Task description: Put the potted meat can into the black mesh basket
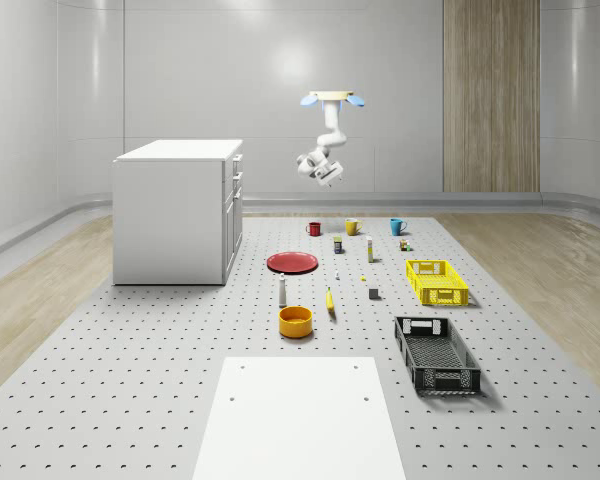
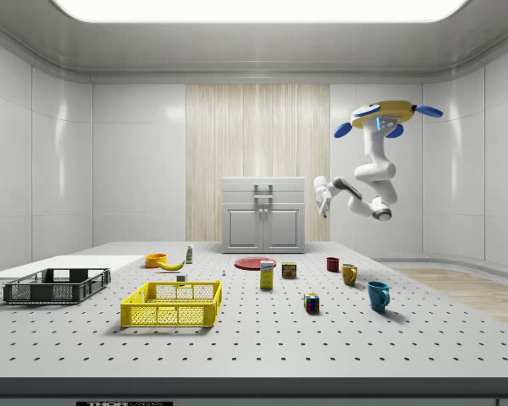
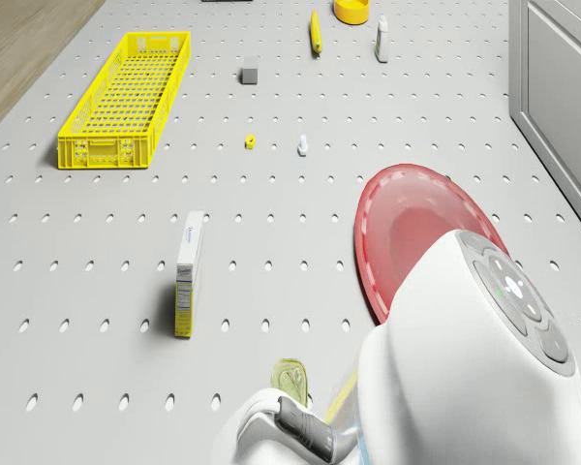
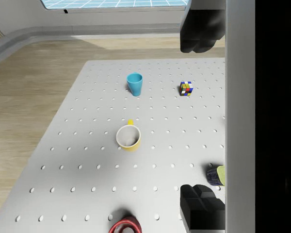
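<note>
We hover high above the far mugs; the jaws [image 1: 329, 176] are open. The meat can [image 1: 338, 245] stands right of the red plate [image 1: 293, 263]; descend squarely over it. The black basket [image 1: 436, 354] waits near right.

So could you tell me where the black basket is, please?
The black basket sits on the table at the whole-scene view's lower right, just in front of the yellow basket, far from the hovering drone.

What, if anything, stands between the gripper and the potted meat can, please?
Nothing visible does. The drone hovers high over the mat, and the gripper hangs in open air above the potted meat can.
</note>
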Tool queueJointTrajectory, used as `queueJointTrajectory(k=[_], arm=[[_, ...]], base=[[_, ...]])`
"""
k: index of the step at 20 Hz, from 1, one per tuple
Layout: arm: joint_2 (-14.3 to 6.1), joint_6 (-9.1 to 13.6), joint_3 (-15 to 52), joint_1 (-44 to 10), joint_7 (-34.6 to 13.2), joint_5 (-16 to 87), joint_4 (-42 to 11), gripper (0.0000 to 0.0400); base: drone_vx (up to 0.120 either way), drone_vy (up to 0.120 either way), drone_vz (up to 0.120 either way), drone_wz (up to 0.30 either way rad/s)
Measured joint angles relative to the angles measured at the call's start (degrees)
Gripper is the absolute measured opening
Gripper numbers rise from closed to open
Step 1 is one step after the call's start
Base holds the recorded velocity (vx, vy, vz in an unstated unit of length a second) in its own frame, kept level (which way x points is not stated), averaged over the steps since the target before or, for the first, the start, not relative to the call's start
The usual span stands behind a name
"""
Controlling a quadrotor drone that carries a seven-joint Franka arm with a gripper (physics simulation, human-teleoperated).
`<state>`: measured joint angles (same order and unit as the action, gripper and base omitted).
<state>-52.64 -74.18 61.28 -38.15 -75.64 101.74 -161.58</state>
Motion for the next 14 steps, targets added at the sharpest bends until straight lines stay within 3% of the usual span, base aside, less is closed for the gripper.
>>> queueJointTrajectory(k=[6,9,14], arm=[[-3.82,5.80,6.60,-12.74,-8.51,9.71,-3.65,0.0400],[-5.32,6.99,8.25,-16.17,-10.77,11.23,-4.11,0.0400],[-7.38,7.38,9.91,-19.42,-13.01,11.89,-4.34,0.0400]], base=[[0.000,0.000,-0.120,0.000],[0.000,0.000,-0.120,0.000],[0.112,0.000,-0.120,0.000]])
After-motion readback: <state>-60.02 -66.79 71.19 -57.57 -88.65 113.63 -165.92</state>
